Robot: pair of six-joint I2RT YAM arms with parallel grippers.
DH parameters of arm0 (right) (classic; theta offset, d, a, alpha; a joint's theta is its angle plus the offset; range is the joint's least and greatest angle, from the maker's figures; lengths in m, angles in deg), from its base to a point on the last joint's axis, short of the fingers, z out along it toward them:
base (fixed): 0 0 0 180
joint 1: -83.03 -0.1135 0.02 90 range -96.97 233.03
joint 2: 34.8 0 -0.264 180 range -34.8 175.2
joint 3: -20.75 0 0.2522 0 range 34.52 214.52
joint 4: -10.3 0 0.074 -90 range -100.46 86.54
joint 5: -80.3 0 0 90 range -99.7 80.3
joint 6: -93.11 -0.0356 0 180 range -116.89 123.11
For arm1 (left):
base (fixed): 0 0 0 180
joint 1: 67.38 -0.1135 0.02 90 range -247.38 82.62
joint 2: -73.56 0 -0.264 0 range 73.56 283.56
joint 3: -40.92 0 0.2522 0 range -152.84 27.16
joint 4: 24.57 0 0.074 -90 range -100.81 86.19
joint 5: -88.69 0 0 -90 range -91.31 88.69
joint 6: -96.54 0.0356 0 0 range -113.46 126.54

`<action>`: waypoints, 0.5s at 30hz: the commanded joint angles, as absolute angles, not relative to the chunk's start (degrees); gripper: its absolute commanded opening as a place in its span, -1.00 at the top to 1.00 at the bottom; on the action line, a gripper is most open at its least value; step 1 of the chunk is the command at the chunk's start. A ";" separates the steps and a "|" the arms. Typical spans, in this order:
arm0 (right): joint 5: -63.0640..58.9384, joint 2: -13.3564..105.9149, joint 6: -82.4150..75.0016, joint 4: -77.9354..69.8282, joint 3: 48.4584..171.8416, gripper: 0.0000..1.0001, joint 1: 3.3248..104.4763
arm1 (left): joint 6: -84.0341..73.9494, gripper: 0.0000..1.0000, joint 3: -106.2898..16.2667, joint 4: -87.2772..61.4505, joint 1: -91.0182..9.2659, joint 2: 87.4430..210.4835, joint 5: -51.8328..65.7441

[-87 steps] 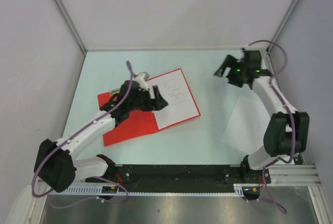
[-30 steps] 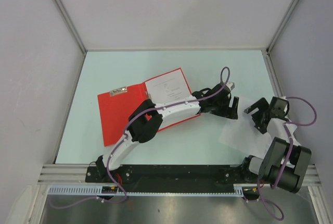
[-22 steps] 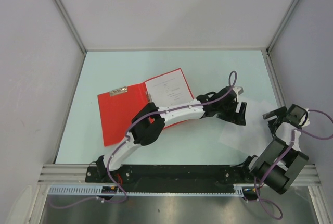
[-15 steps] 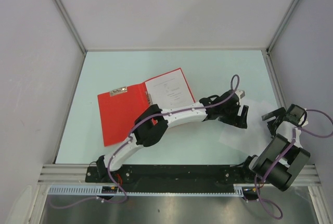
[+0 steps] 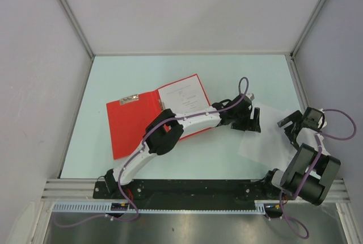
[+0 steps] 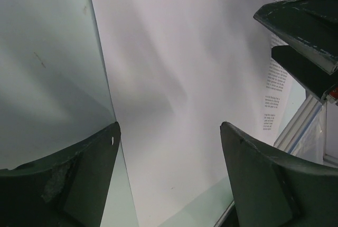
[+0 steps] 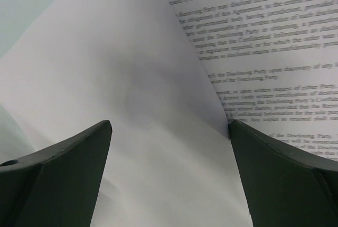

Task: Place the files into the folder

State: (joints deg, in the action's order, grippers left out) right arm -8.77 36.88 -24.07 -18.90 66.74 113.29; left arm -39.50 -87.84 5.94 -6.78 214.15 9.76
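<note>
Nearest to me, the black base rail runs along the near edge of the desk, with both arms rising from it. Just beyond it, at the near right, lie the loose files, a small stack of white sheets flat on the desk and turned at an angle. My right wrist camera shows a blank sheet overlapping a printed one.

The right hand hangs over the right part of that stack on a tightly folded arm. Its fingers are spread as wide as they go, with nothing between them. The left arm reaches across the desk, so the left hand sits at the stack's left edge, facing the right hand. It is also wide open and grips nothing. From its wrist camera I see paper under the gap between the fingers, but I cannot tell whether they touch it.

Further left, well apart from the stack, the red folder lies open. One printed page rests on its right half, and a metal clip sits at its far edge.
</note>
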 commanded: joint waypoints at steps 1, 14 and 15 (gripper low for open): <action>-0.40 35.87 -26.16 -19.54 65.36 -0.98 111.94 | -40.31 -0.67 -85.87 6.50 -6.55 214.18 10.38; 18.93 29.62 -25.37 -20.34 64.84 -0.99 112.56 | -40.57 -0.68 -83.50 5.28 -8.22 212.60 11.87; 19.64 29.36 -25.37 -20.07 64.58 -0.99 112.82 | -40.66 -0.68 -83.24 5.10 -8.49 212.51 11.96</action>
